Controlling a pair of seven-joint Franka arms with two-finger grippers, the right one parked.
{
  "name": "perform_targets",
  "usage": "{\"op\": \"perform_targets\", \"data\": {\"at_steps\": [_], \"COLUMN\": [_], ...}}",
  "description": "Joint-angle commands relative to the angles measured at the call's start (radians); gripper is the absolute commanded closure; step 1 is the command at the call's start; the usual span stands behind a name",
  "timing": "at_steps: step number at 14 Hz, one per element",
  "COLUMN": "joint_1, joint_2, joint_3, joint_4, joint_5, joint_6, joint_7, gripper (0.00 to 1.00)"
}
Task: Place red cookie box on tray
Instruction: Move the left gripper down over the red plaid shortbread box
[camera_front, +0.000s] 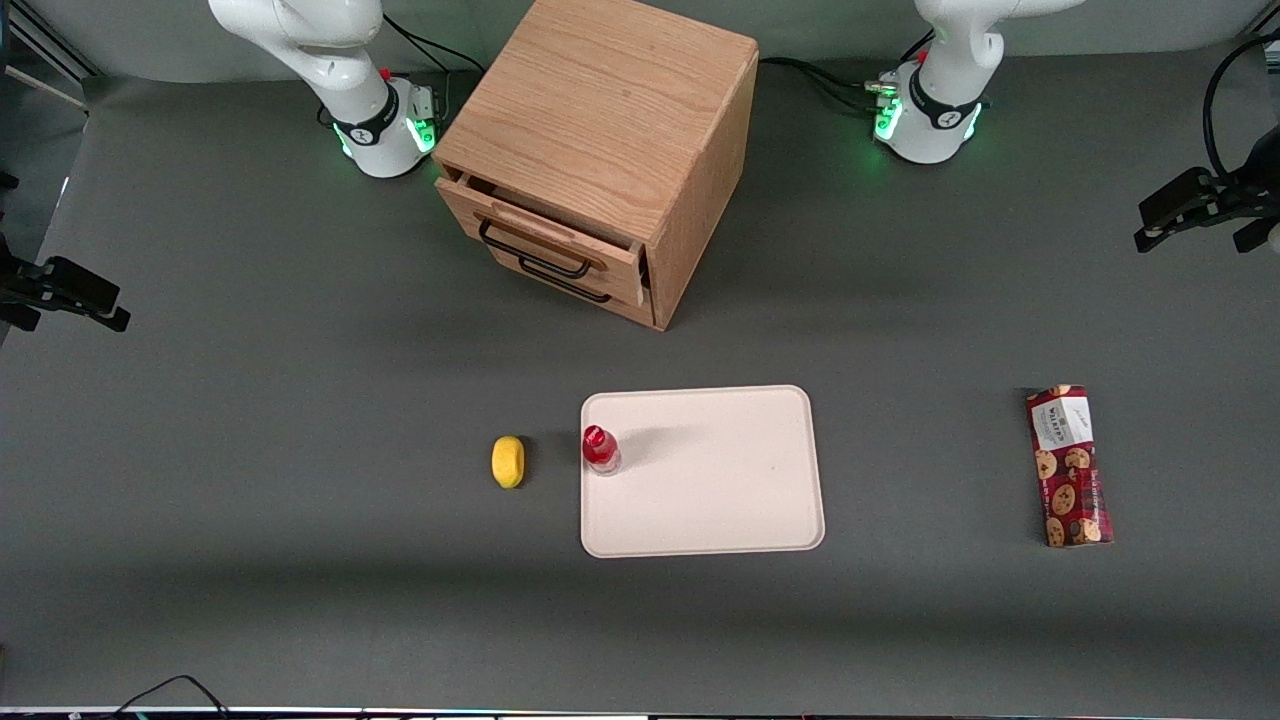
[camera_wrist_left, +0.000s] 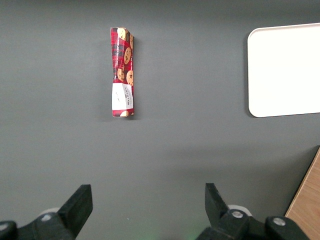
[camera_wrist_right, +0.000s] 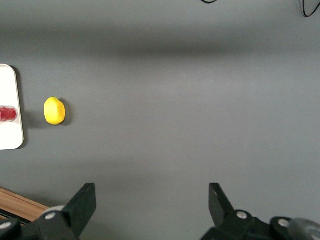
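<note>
Front view, one red cookie box (camera_front: 1070, 466) flat on the bench (camera_front: 300, 520) toward the working arm's end, one tray (camera_front: 720, 480) carrying one red-capped bottle (camera_front: 600, 449), one lemon (camera_front: 508, 461) beside it, one drawer cabinet (camera_front: 600, 150) farther, one pincer (camera_wrist_left: 149, 202) spread wide, above bare bench.

Red cookie box (camera_front: 1070, 466) (camera_wrist_left: 122, 72): long, narrow, dark red, cookie print, white label patch at 1 end. Lies flat on table, toward working arm's end, well apart from tray (camera_front: 720, 500) (camera_wrist_left: 285, 70). Tray: cream-white, flat, rounded corners, low rim.
</note>
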Motion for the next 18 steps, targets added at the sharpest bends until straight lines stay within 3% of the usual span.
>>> {"op": "perform_targets", "data": {"at_steps": [1,5,7,13,18], "joint_1": [0.019,0.018,0.016,0.012,-0.018], "joint_2": [-0.001,0.109,0.199,0.482,0.655], "joint_3": [-0.014,-0.004,0.005,0.082,0.103], "joint_4": [-0.015,-0.016,-0.015,-0.013,-0.018], "joint_5": [0.013,0.02,0.087,0.074,0.033], "joint_6": [-0.01,0.068,0.147,0.491,0.655], "joint_7": [-0.001,0.026,0.054,0.129,0.134], "gripper": [0.0,0.0,0.0,0.0,0.0]}}
